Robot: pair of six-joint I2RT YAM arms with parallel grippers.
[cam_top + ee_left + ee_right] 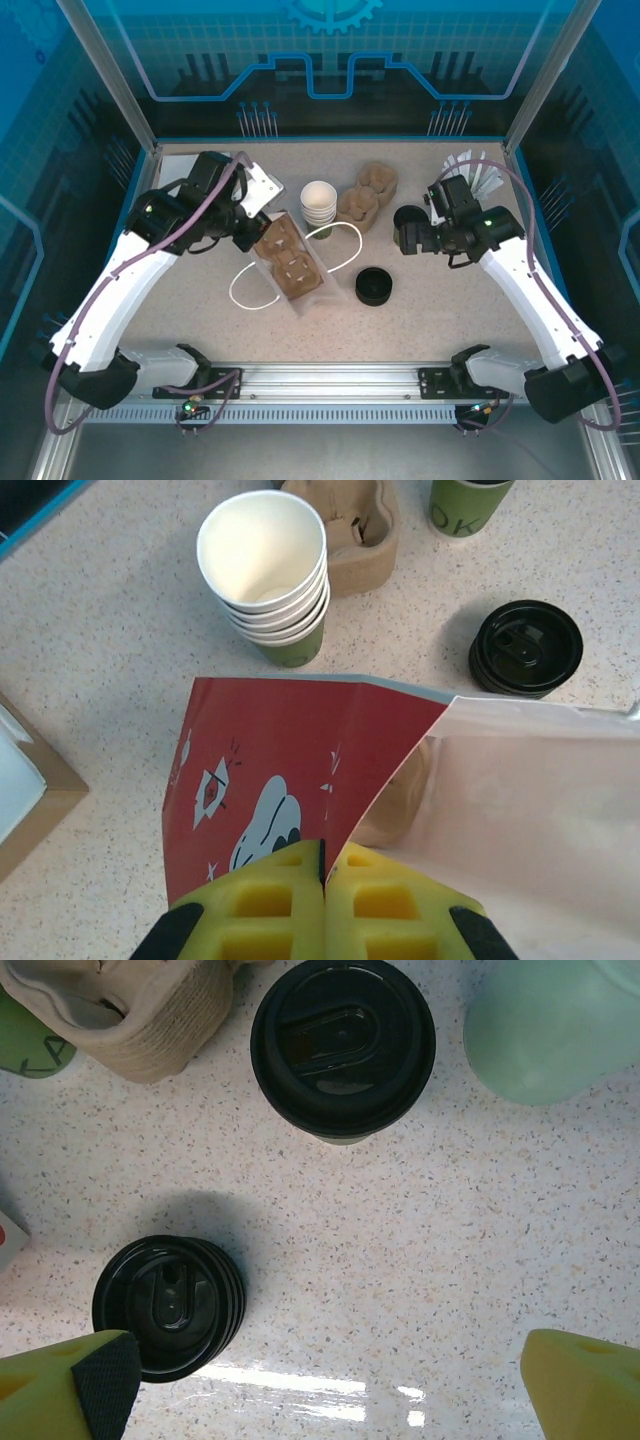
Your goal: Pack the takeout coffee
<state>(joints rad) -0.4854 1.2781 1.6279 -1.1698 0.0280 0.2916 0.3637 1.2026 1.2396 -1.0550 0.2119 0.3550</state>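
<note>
At left, left gripper (323,880) clenching red paper bag (280,750) edge, right gripper (325,1385) released near black-lidded green paper cup (343,1050).

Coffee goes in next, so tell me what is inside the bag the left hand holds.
From above, a brown pulp carrier sits inside the bag, which the left hand grips at its rim. Anything beneath the carrier is covered, and its pockets are too small to judge.
</note>
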